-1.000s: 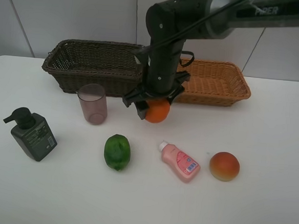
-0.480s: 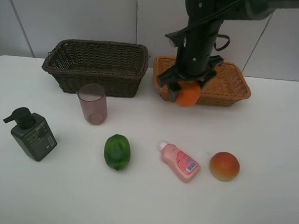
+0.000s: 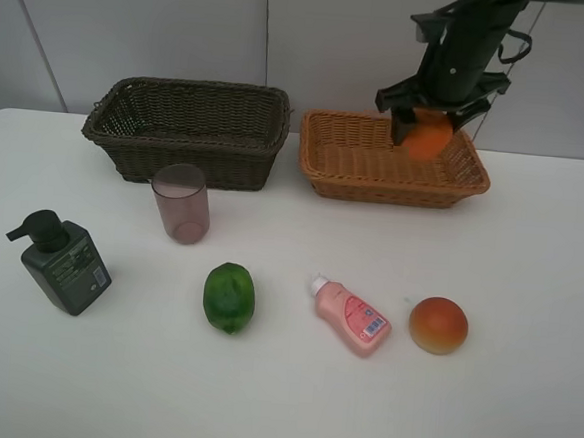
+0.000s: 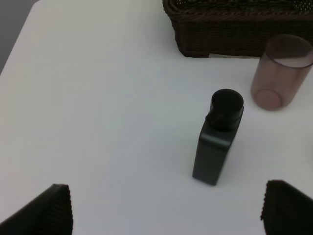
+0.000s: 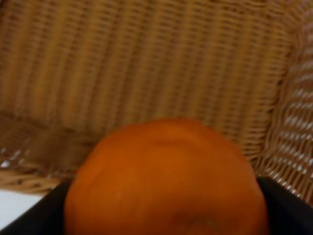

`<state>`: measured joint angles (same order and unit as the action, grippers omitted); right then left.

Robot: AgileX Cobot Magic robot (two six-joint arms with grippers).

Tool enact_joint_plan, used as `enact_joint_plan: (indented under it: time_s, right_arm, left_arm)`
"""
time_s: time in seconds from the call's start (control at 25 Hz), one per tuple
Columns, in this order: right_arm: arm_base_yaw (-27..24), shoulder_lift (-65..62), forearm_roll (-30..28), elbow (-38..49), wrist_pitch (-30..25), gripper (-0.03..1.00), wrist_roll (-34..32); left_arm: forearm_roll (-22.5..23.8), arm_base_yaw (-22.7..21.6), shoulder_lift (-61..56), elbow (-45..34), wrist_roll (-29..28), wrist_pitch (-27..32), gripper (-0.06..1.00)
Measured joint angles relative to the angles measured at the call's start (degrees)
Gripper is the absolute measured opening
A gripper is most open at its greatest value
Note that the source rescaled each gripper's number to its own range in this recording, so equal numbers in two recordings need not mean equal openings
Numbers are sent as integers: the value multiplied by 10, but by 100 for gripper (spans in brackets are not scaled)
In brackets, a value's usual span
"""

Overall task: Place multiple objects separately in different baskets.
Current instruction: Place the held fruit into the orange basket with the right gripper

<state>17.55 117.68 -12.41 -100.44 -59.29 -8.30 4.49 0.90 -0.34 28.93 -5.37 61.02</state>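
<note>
Baskets stand side by side at the back of the desk in the high view. The dark brown basket is on the left, the light orange-tan basket on the right, and they are near each other but not touching. Your right claw hangs over the right end of the light basket and grips the orange between its jaws. The orange is above the inside of this basket. I cannot tell if it touches the weave.

On the front part of the desk you see the other objects, all apart from each other. The mauve cup stands upright just in front of the dark basket. The dark green pump bottle is at the far left. The green oval fruit, the pink bottle, which lies on its side, and the red-yellow round fruit make a row from the middle to the right.

In the left wrist view, your left claw is wide open and holds nothing. Only bare desk is between its fingers. Beyond them stands the pump bottle, then the cup and the wall of the dark basket.

In the right wrist view, the orange fills the lower part, with a dark finger at each side of it. Behind the orange you see the woven floor and wall of the light basket.
</note>
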Motion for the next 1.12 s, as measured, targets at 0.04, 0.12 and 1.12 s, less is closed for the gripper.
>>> enact_joint_plan:
  time_s: [0.04, 0.12, 1.12]
  right_arm:
    - [-8, 0, 0, 0, 9, 46, 0]
    - [-20, 0, 0, 0, 34, 46, 0]
    - [-29, 96, -41, 0, 221, 46, 1]
  left_arm:
    - [0, 0, 0, 0, 0, 0, 100]
    - [0, 0, 0, 0, 0, 0, 100]
    - [0, 0, 0, 0, 0, 0, 100]
